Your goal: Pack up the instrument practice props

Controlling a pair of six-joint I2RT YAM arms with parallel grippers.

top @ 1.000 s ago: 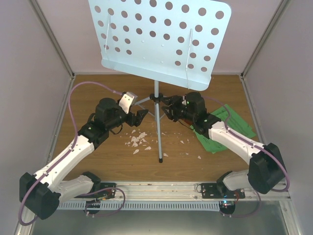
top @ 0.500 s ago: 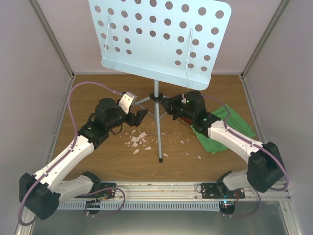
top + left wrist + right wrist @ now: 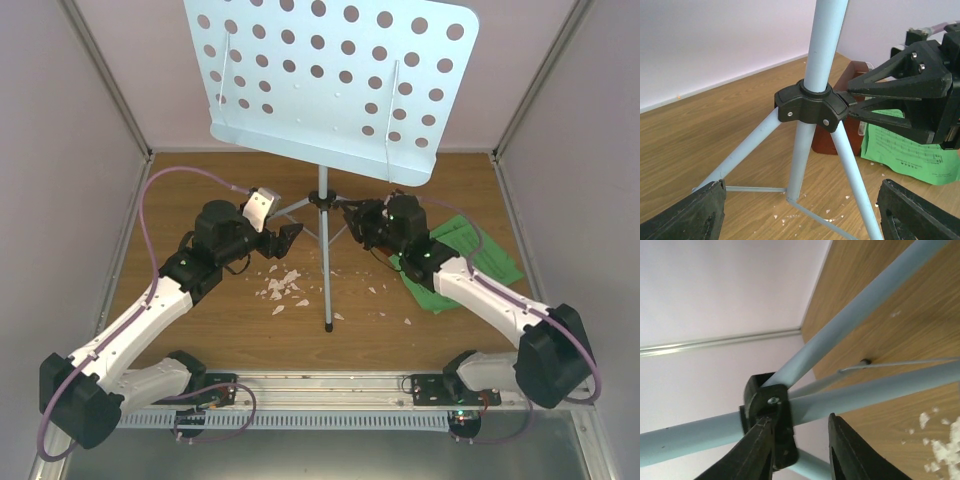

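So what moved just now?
The right gripper, at the black hub of the music stand, slid slightly right, and the stand's top shifted with it. The left gripper, green sheet music and crumbs stayed put.

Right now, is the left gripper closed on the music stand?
No: the left gripper is open, its fingers wide apart, with the music stand seen between them.

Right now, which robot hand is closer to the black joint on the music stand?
Right. The right gripper has its fingertips right up against the black joint. The left gripper hangs open a bit farther off on the other side, facing it.
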